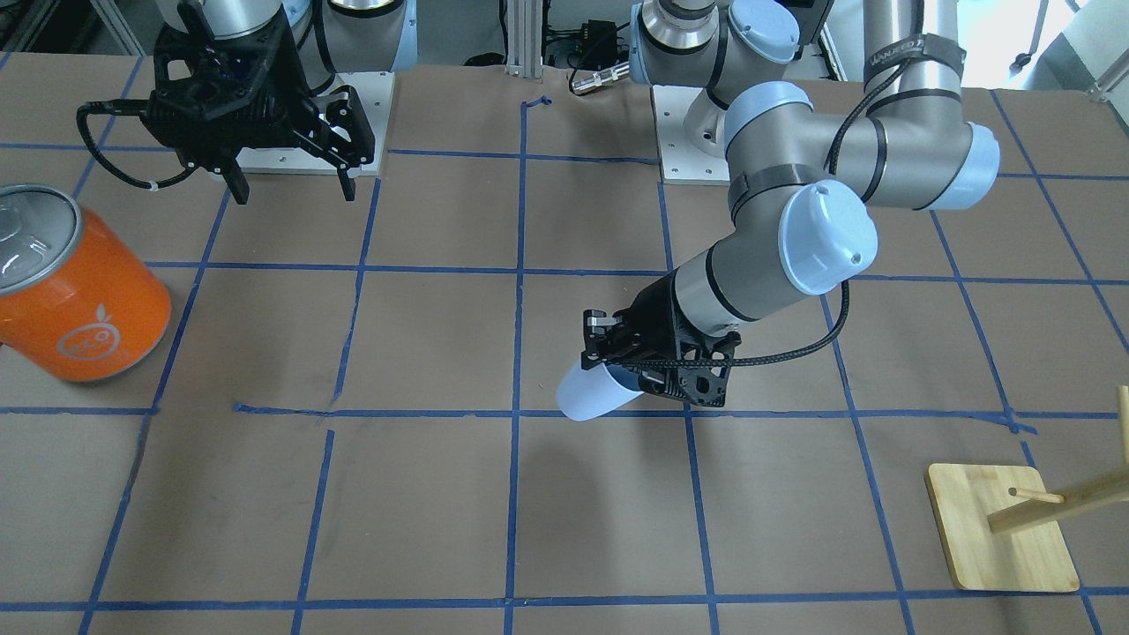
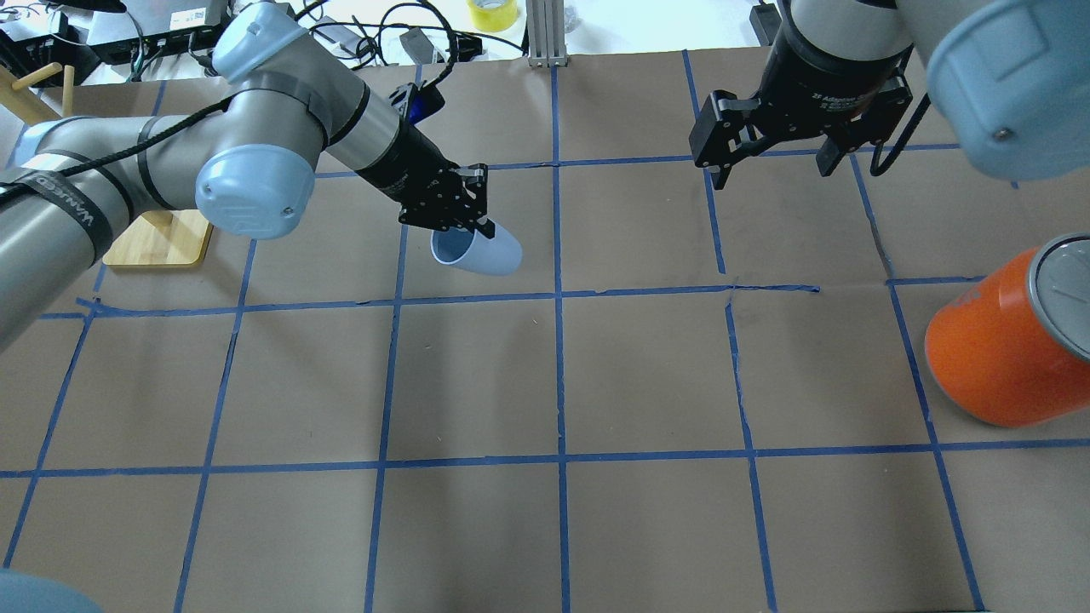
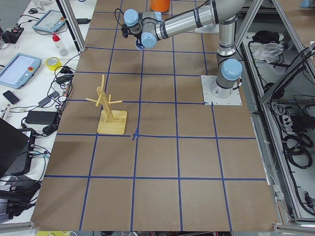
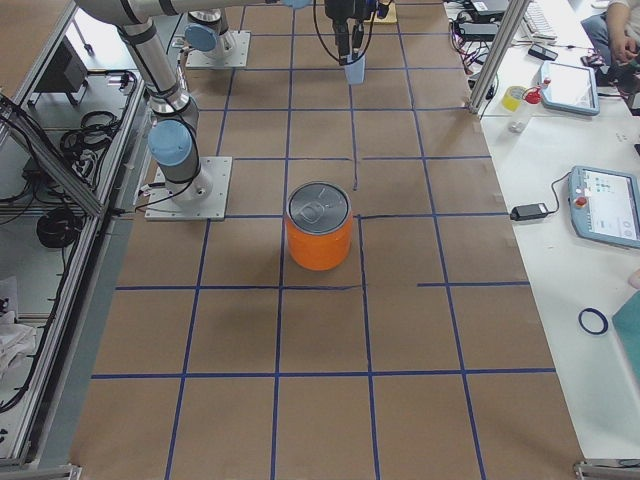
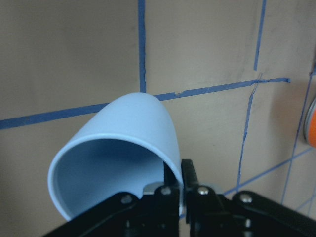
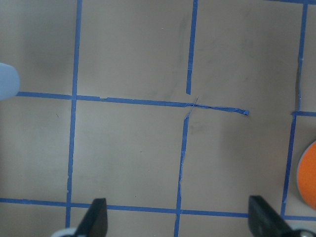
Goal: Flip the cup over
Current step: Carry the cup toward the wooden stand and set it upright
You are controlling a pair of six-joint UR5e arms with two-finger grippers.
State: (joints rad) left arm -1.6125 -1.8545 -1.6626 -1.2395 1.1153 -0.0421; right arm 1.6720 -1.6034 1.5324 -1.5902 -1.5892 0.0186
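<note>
The pale blue cup [image 2: 479, 250] is tilted on its side in the air, its open mouth toward my left arm. My left gripper [image 2: 467, 223] is shut on the cup's rim. The front view shows the cup [image 1: 593, 392] held by the left gripper [image 1: 609, 360] above the table. In the left wrist view the fingers [image 5: 186, 183] pinch the cup [image 5: 126, 148] wall, one inside and one outside. My right gripper [image 2: 771, 170] is open and empty, hovering high at the upper left in the front view [image 1: 291, 187]. The right wrist view shows its fingertips [image 6: 96, 217] wide apart.
A large orange can [image 2: 1009, 345] with a silver top stands on the table, at the left edge in the front view [image 1: 75, 287]. A wooden rack on a square base [image 1: 1001, 529] stands at the far left, behind my left arm. Blue tape lines grid the brown table.
</note>
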